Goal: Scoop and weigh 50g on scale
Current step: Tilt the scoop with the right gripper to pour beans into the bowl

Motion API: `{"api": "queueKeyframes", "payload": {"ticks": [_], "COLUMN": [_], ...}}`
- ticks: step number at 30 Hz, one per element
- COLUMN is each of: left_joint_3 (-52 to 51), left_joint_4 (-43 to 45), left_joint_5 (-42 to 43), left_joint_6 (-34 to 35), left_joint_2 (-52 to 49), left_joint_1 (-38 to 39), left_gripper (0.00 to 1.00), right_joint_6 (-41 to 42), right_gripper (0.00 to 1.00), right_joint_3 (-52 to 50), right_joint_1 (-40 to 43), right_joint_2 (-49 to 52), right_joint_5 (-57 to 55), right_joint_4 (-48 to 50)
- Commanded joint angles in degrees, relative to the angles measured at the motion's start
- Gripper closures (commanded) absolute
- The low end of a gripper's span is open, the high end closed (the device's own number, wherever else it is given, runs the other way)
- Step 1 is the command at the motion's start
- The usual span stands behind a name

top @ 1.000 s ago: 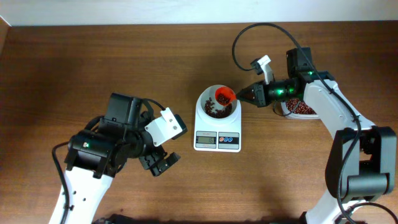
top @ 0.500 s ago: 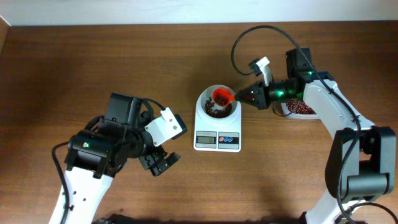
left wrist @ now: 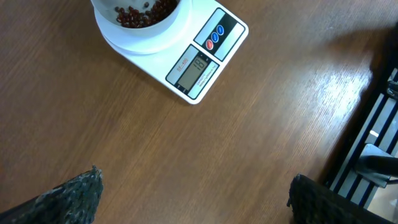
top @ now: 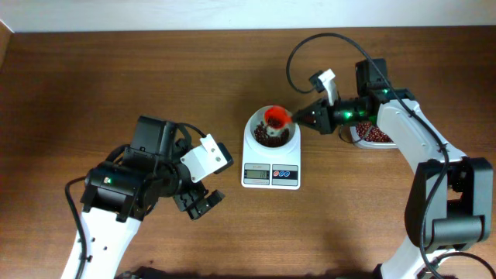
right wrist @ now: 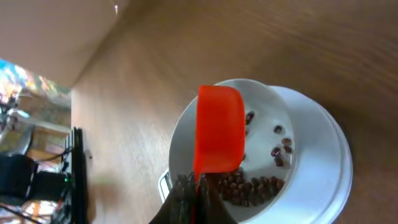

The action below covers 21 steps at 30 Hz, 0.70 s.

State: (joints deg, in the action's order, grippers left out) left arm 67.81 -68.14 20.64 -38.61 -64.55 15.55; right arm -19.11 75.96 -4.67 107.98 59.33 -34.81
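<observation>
The tabletop (top: 116,77) carries everything within reach of both arms. The left tool (top: 203,203) hangs with its jaws fully spread and nothing between them. It is well apart from the work, probably parked so as not to crowd the pour.

The scale (top: 270,175) lies just ahead of the right tool (top: 304,118). Its display faces the robot, presumably so the weight can be read. The digits are small but can be made out.

The tub (top: 377,137) sits behind that tool, partly hidden under the arm. I judge it is kept close so that trips with beans are short.

The bowl (top: 251,132) rests on the scale, right below the tool's tip. The right tool is clamped tight on the handle of the scoop (top: 276,116). It holds the scoop out over the bowl, inside the rim, apparently tipped to pour. In the wrist view only plain orange plastic shows, with no grains on it.

The beans (top: 267,139) are small, dark red-brown and glossy. Most form 1 loose heap on the bowl's floor, below the scoop, with a few strays beside it.
</observation>
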Motion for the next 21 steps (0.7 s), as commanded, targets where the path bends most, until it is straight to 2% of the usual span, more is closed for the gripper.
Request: {"api": "queueKeyframes", "payload": {"ticks": [1,3,4,5,7,8,9,10,11,12,13,14,16,18,19,20,21], "left_joint_3": [-0.33,-0.33,-0.33,-0.33,-0.33,-0.33,-0.33,-0.33,-0.33,-0.33,-0.33,-0.33,-0.33,-0.33,-0.33,-0.33,-0.33], "left_joint_4": [-0.09,-0.09,-0.09,-0.09,-0.09,-0.09,-0.07,-0.09,-0.09,-0.09,-0.09,-0.09,-0.09,-0.09,-0.09,-0.09,-0.09], "left_joint_5": [1.01,1.01,1.01,1.01,1.01,1.01,1.01,1.01,1.01,1.01,1.01,1.01,1.01,1.01,1.01,1.01,1.01], "left_joint_6": [-0.26,-0.26,-0.26,-0.26,-0.26,-0.26,-0.26,-0.26,-0.26,-0.26,-0.26,-0.26,-0.26,-0.26,-0.26,-0.26,-0.26], "left_joint_2": [0.39,0.39,0.39,0.39,0.39,0.39,0.39,0.39,0.39,0.39,0.39,0.39,0.39,0.39,0.39,0.39,0.39], "left_joint_1": [-0.33,-0.33,-0.33,-0.33,-0.33,-0.33,-0.33,-0.33,-0.33,-0.33,-0.33,-0.33,-0.33,-0.33,-0.33,-0.33,-0.33], "left_gripper": [0.01,0.01,0.01,0.01,0.01,0.01,0.01,0.01,0.01,0.01,0.01,0.01,0.01,0.01,0.01,0.01,0.01], "right_joint_6": [-4.90,5.97,-1.22,-5.53,5.29,-1.33,-4.52,-1.01,6.25,5.07,-0.85,-2.62,8.07,-4.22,-2.25,5.40,6.08], "right_gripper": [0.96,0.96,0.96,0.96,0.96,0.96,0.96,0.96,0.96,0.96,0.96,0.96,0.96,0.96,0.96,0.96,0.96], "right_joint_3": [0.11,0.11,0.13,0.11,0.11,0.11,0.11,0.13,0.13,0.13,0.13,0.13,0.13,0.13,0.13,0.13,0.13], "right_joint_1": [-1.60,-2.47,-2.95,-3.34,-3.69,-3.67,-3.69,-3.61,-3.41,-3.23,-3.23,-3.26,-3.23,-3.21,-3.19,-3.19,-3.19], "right_joint_2": [0.39,0.39,0.39,0.39,0.39,0.39,0.39,0.39,0.39,0.39,0.39,0.39,0.37,0.26,0.26,0.26,0.26], "right_joint_5": [5.01,-7.89,-0.61,1.62,-9.20,-0.79,2.01,-2.34,-6.93,-3.78,2.08,2.23,-8.31,4.00,0.26,-7.91,-8.44], "right_joint_4": [-0.04,0.70,-1.11,-1.20,0.59,-0.61,-0.57,0.68,1.22,0.42,-0.61,-0.07,0.87,-1.81,-0.76,0.17,-0.35]}}
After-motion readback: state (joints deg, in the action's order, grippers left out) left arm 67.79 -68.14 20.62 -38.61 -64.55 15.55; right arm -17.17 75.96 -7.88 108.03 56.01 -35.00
